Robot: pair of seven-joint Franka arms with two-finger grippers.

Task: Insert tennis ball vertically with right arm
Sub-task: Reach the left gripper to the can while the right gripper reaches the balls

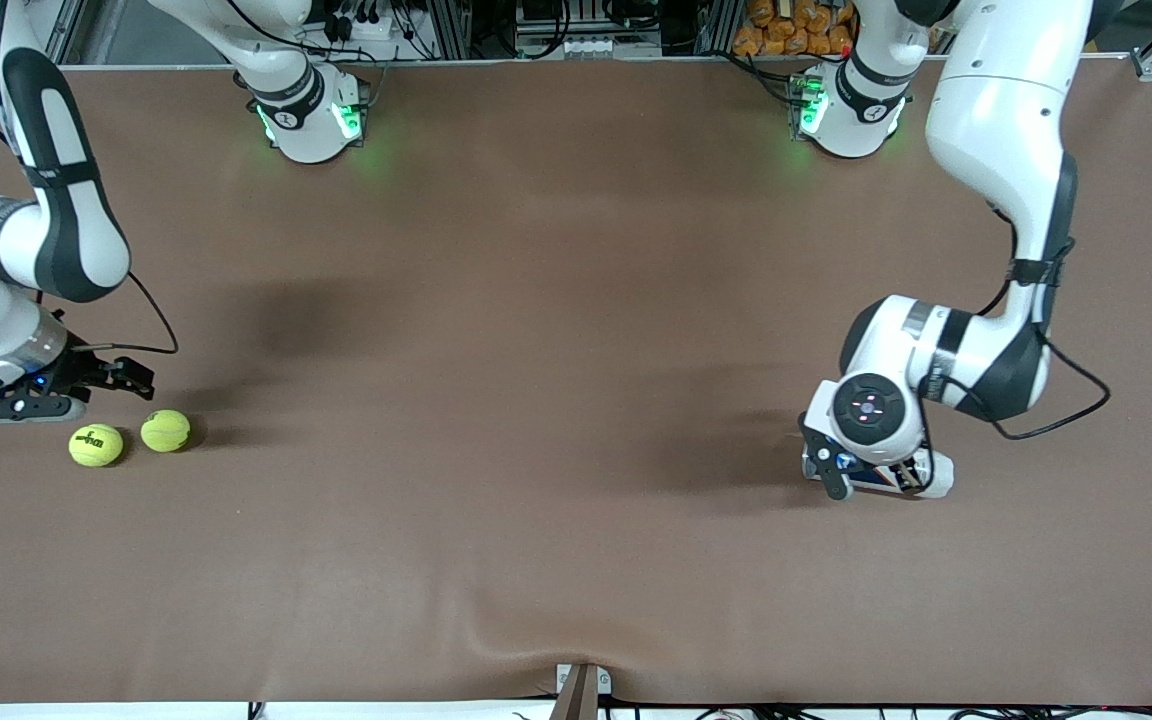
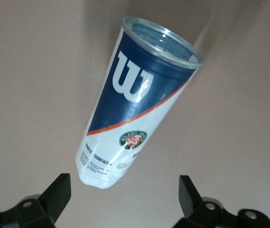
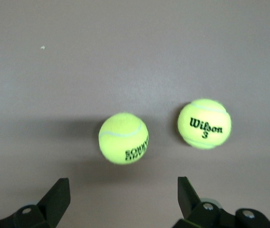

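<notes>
Two yellow-green tennis balls point(image 1: 96, 445) point(image 1: 165, 431) lie side by side on the brown table toward the right arm's end. My right gripper point(image 1: 86, 385) hangs well above the table beside them, open and empty. In the right wrist view both balls point(image 3: 123, 138) point(image 3: 204, 124) lie ahead of its open fingers point(image 3: 123, 199). A blue and white Wilson ball can point(image 2: 135, 104) lies on its side with its mouth open. My left gripper point(image 2: 124, 199) is open over it, its fingers apart from it. In the front view the can point(image 1: 939, 472) is mostly hidden under the left gripper point(image 1: 871, 478).
The brown table cover point(image 1: 536, 400) has a raised wrinkle near the front edge point(image 1: 496, 640). The two arm bases point(image 1: 311, 115) point(image 1: 846, 110) stand at the table's back edge. A clamp point(image 1: 581, 690) sits at the front edge.
</notes>
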